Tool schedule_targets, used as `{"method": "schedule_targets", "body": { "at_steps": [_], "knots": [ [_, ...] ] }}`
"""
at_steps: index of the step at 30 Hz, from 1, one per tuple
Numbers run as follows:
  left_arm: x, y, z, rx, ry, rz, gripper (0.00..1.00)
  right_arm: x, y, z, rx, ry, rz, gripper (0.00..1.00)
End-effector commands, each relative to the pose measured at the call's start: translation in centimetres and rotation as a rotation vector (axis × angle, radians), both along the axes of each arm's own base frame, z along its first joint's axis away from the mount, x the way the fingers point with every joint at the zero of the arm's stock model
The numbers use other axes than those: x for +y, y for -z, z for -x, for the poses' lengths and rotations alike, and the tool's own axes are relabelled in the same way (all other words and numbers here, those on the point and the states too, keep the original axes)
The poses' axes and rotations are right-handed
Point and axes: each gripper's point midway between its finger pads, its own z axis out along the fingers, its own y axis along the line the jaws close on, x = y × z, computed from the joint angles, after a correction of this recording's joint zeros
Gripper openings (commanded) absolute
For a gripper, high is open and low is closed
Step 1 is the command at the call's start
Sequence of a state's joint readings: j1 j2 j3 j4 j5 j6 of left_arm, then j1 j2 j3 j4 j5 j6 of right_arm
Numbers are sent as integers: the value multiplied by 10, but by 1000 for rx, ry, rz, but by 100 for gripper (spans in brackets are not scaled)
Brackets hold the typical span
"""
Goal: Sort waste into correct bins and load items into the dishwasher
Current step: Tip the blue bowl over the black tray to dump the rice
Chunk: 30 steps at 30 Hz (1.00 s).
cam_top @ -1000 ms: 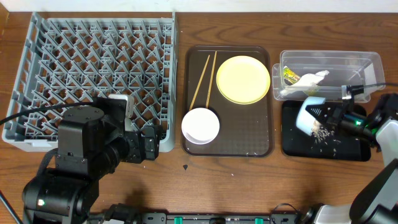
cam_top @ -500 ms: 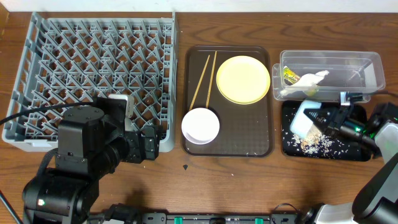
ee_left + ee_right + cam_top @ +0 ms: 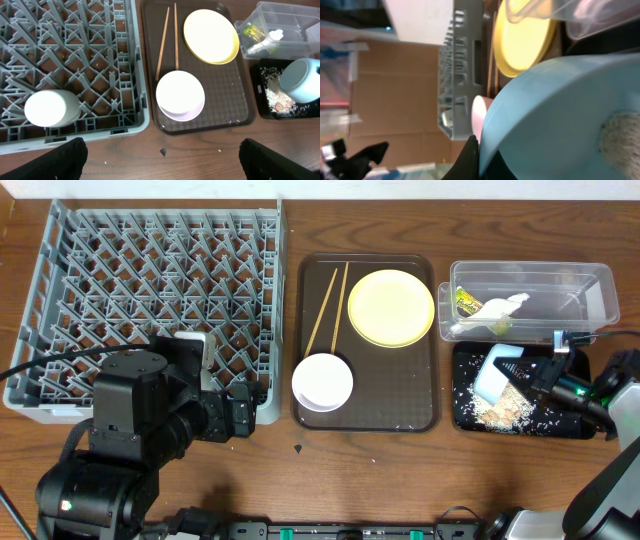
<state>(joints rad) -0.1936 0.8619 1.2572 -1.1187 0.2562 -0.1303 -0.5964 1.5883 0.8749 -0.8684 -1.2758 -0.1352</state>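
Over at the right edge of the tabletop the right gripper (image 3: 522, 370) is clenched on the rim of the light blue bowl (image 3: 492, 375). It holds the bowl tipped on its side above the left end of the black tray (image 3: 570, 422), mouth turned down toward the tray floor. That tilt looks like the way to pour out the leftovers, and a heap of rice scraps (image 3: 497, 408) lies on the tray right under the bowl, with loose grains scattered around it. Some pale residue seems to cling inside the bowl in the right wrist view, so I'd guess the emptying isn't quite finished. Just behind the black tray, toward the far right corner, the clear tub (image 3: 592, 280) holds the green-yellow wrapper (image 3: 465, 302) and the crumpled tissue (image 3: 500, 307), dry rubbish kept apart from the food. In the middle of the tabletop the brown tray (image 3: 400, 395) carries the chopsticks (image 3: 325, 310) along its left side, the yellow plate (image 3: 390, 307) at its far right, and the white-pinkish bowl (image 3: 322, 382) at its near left corner, all waiting. The grey dish rack (image 3: 150, 270) fills the far left corner, with the small white cup (image 3: 50, 107) lying between pegs near its front edge. The left gripper (image 3: 162, 150) hangs above the front right part of the rack, jaws spread wide and empty, probably parked out of the way.
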Motion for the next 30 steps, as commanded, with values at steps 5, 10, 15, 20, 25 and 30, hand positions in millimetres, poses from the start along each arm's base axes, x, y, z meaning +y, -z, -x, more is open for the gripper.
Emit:
{"method": "schedule_targets", "body": {
  "at_steps": [5, 10, 15, 20, 25, 30],
  "knots": [
    [1, -7, -1, -22, 2, -4, 98, 1, -18, -1, -13, 19, -34, 1],
    [1, -7, -1, -22, 2, -4, 98, 1, -30, -3, -120, 2, -11, 1],
    [1, -7, -1, -22, 2, -4, 98, 6, -39, 2, -234, -36, 59, 1],
    [1, -7, -1, -22, 2, -4, 98, 13, -56, 10, -271, -37, -1, 1],
    [1, -7, -1, -22, 2, -4, 98, 13, -58, 12, -219, -24, -21, 1],
    [1, -7, -1, -22, 2, -4, 98, 8, -45, 10, -96, 11, 13, 1]
  ]
}}
